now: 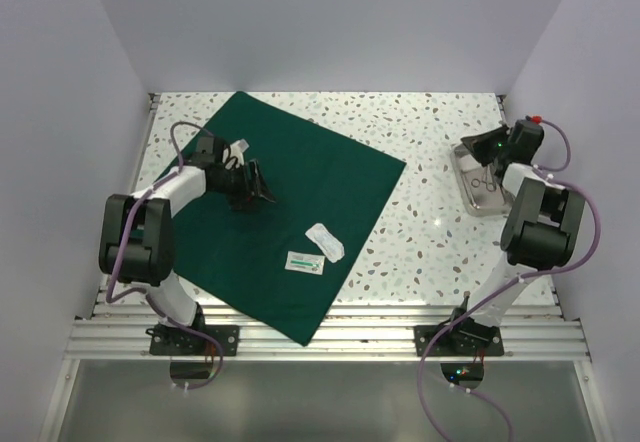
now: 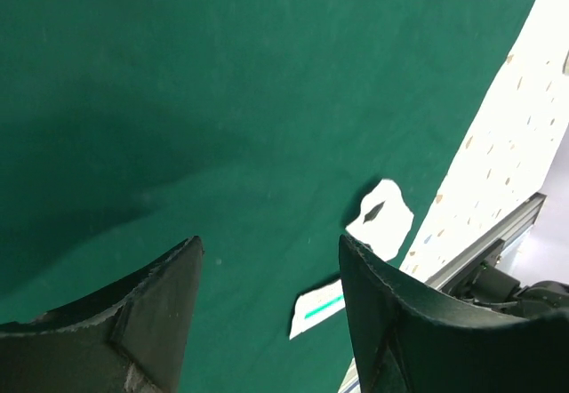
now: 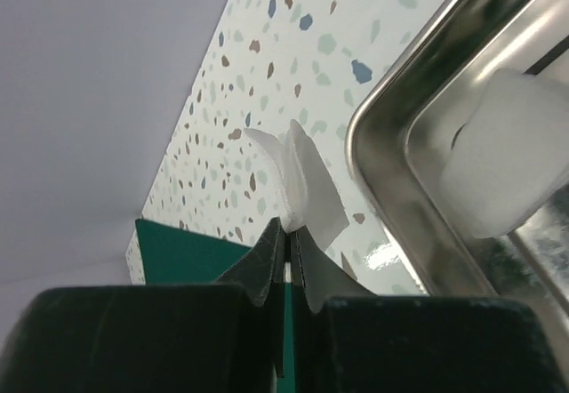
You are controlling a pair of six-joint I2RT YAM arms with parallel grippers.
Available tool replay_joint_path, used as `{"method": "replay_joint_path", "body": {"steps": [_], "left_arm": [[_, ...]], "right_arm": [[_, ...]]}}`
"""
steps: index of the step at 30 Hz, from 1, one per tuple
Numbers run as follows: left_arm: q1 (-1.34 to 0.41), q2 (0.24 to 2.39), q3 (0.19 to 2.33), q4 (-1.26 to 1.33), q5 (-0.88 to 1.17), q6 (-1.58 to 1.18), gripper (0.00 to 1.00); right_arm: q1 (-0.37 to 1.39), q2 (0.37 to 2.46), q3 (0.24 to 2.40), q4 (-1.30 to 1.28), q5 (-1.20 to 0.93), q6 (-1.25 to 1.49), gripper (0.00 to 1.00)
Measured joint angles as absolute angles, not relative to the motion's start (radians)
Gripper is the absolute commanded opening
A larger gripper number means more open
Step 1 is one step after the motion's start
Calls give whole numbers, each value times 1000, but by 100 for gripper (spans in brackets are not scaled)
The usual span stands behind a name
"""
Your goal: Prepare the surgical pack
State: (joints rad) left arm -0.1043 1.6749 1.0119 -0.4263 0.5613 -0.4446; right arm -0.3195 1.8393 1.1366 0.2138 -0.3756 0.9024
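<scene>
Surgical pack lies spread on the counter; my left pincer gapes above it, my right pincer clamps a white pad beside the steel tray.

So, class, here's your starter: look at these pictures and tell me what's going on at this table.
The dark green drape lies spread flat on the table, with two small white packets on it. The left gripper hangs open just above the cloth, holding nothing. The right gripper is shut on a thin white square next to the steel tray, which holds a white pad. The drape is not yet folded.
</scene>
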Motion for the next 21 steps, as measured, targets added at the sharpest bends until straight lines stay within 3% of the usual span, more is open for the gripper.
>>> {"method": "replay_joint_path", "body": {"steps": [8, 21], "left_arm": [[-78, 1769, 1140, -427, 601, -425, 65], [-73, 1823, 1162, -427, 648, -426, 64]], "right_arm": [[-408, 1914, 1136, 228, -361, 899, 0], [-462, 1944, 1092, 90, -345, 820, 0]]}}
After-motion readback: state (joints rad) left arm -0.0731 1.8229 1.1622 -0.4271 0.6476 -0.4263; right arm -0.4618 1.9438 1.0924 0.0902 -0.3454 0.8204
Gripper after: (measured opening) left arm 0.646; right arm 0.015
